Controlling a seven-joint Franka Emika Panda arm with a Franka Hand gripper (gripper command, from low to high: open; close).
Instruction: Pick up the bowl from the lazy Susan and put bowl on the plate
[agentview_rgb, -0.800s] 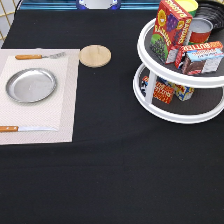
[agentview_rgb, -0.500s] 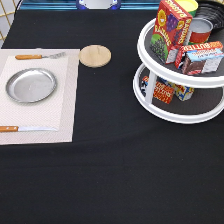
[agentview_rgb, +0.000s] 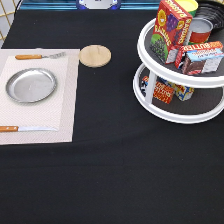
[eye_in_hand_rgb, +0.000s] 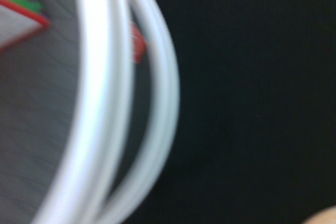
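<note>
Exterior view: neither the arm nor its fingers appear anywhere, so whether they are open or closed cannot be told, and nothing can be placed relative to them. The lazy Susan stands at the view's right and is cut off by the right edge. Its upper tier is crowded with a red box, a can and a flat carton, and more packets sit half hidden under it on the lower tier. Behind the red box, at the view's top edge, is a dark rounded shape. It is mostly hidden and cut off, and I cannot tell whether it is the bowl, which is not clearly seen anywhere else. The plate lies bare and shiny on a pale mat at the view's left, well apart from the lazy Susan. A fork lies above the plate and a knife below it. A wooden disc rests on the black surface just beside the mat.

Wrist view: two white rims of the lazy Susan curve across close up, with a grey tray inside them. A corner of a red and green box is cut off at the edge. The surface fills the rest. A tan patch in one corner is too cut off to identify. The bowl is not seen here.
</note>
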